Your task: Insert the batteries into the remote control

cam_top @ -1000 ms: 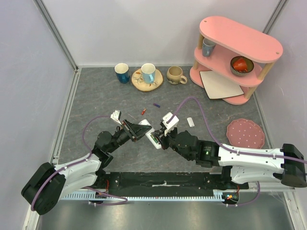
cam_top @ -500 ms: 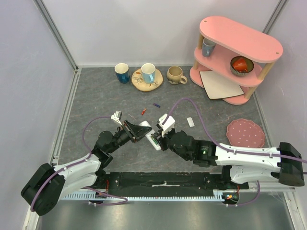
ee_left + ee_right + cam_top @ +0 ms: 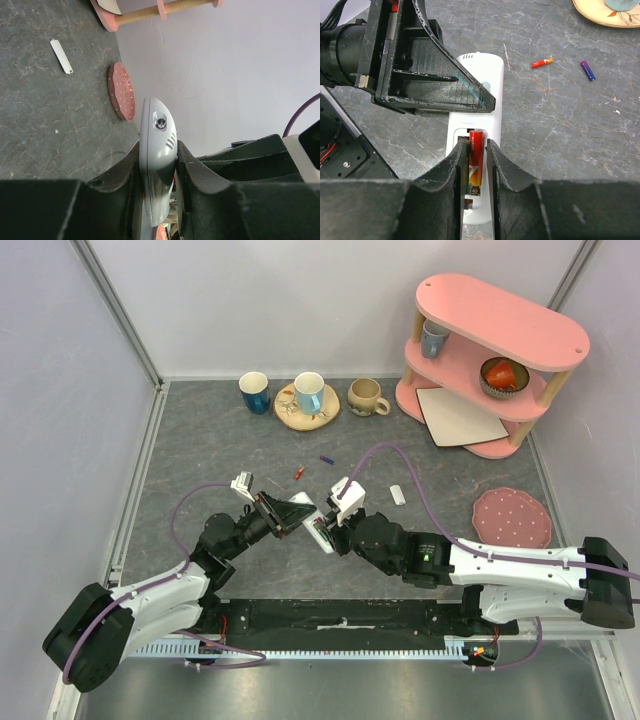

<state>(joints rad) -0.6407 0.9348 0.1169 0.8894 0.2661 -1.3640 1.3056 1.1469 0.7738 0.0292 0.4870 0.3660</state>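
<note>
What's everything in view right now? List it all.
remote: 1, white, centre, gripped
batteries: 3; one red-orange in the remote's bay, one red-orange and one purple loose on the table beyond
strip: 1, white, right of remote
shelf: 1, pink, far right
disc: 1, tan, far edge
cups: 4; blue, pale blue on disc, beige beside it, one on shelf
bowl: 1, dark, on shelf, red contents
card: 1, white, shelf's bottom tier
plate: 1, pink dotted, near right
left gripper: shut on remote
right gripper: fingers flank the bay battery
</note>
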